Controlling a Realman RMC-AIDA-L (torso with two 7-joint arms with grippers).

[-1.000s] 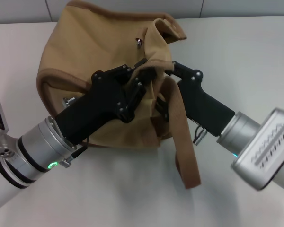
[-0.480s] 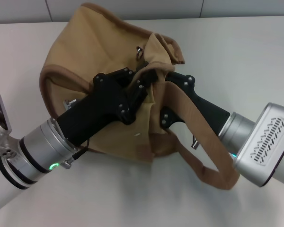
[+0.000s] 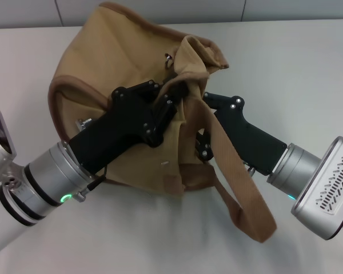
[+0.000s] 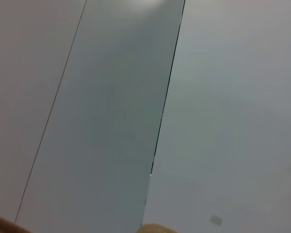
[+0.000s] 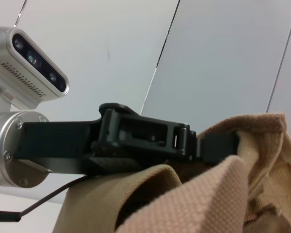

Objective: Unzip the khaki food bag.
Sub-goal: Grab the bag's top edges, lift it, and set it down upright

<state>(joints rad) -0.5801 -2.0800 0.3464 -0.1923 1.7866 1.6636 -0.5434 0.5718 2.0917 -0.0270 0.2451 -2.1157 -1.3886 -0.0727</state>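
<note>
Left tool [image 3: 172, 100]: pinching the khaki food bag [image 3: 111, 63] top fold.
Right tool [image 3: 201, 111]: just beside it — grip hidden, cannot tell.
Zipper line: runs between both tools — not visible.

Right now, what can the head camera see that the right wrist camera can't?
Only the head view shows the whole khaki food bag lying on the white table, the right gripper reaching in at the bag's bunched top, and a strap handle draped over that arm. Only the right wrist view shows the full front of the camera on the left arm's wrist. Both show the left gripper shut on tan fabric at the top.
</note>
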